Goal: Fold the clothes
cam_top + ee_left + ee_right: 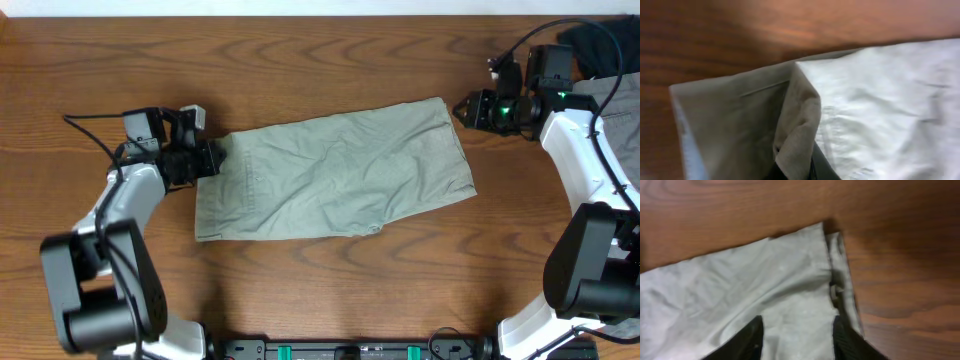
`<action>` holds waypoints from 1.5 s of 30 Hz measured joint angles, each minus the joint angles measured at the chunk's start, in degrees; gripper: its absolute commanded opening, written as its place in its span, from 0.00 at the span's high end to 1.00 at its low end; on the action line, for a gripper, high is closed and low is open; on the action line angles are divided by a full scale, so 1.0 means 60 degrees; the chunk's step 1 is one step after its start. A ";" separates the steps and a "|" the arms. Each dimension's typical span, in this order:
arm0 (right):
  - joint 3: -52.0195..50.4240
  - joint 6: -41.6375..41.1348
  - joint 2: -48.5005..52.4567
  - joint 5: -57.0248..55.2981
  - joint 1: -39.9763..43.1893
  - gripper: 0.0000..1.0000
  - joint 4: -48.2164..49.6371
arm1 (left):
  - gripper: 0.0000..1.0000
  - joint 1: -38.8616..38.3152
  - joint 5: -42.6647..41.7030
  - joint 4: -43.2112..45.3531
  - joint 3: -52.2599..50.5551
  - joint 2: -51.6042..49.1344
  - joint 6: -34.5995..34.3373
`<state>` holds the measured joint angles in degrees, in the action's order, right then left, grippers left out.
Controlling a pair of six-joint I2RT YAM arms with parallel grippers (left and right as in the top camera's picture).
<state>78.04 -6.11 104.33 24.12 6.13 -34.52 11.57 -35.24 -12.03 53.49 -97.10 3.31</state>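
The khaki-green shorts (335, 170) lie spread flat on the wooden table (300, 60), stretching from one set of jaws to the other. The left gripper (212, 158) sits at the end of the shorts nearest it. Its jaws are closed tight on a pinch of the cloth, and the left wrist view shows a ridge of fabric drawn up into them. The right gripper (462, 108) is at the opposite end, over a corner of the shorts. Its jaws stand moderately apart, one on each side of a strip of cloth that lies flat beneath them. Beyond the right jaws, away from the shorts, a grey garment (615, 95) and a black garment (590, 35) lie at the table's corner.
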 measured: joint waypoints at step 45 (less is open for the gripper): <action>-0.0073 0.0962 0.3683 0.1792 -0.0455 0.38 0.6710 | 0.94 0.0000 -0.2335 -0.4918 0.0000 0.6014 0.1249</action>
<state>77.60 -0.34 126.43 34.87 3.40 5.74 11.57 -49.25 -41.54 53.49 -61.01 10.81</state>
